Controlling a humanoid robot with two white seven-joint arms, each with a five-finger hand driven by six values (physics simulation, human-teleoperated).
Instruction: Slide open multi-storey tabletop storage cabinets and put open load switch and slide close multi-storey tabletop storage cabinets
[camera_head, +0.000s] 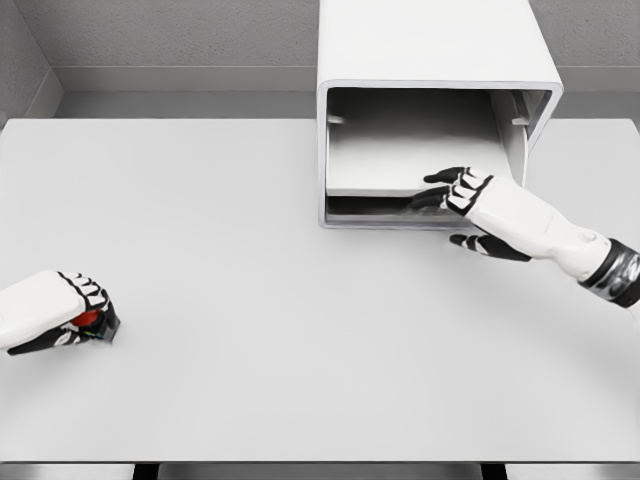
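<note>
Storage cabinet (437, 60), set at the far edge of the table (250, 260) right of centre, is shown with its front open and a pale drawer tray (400, 165) visible inside; whether that tray is fully slid out cannot be told. The load switch (88, 320), a small red-and-black part, is held near the table's left edge, wrapped in the curled fingers of the left hand (60, 312). The right hand (462, 192) is seen at the drawer's front lip, fingers loosely spread, gripping nothing. Placement and closing are judged still outstanding.
</note>
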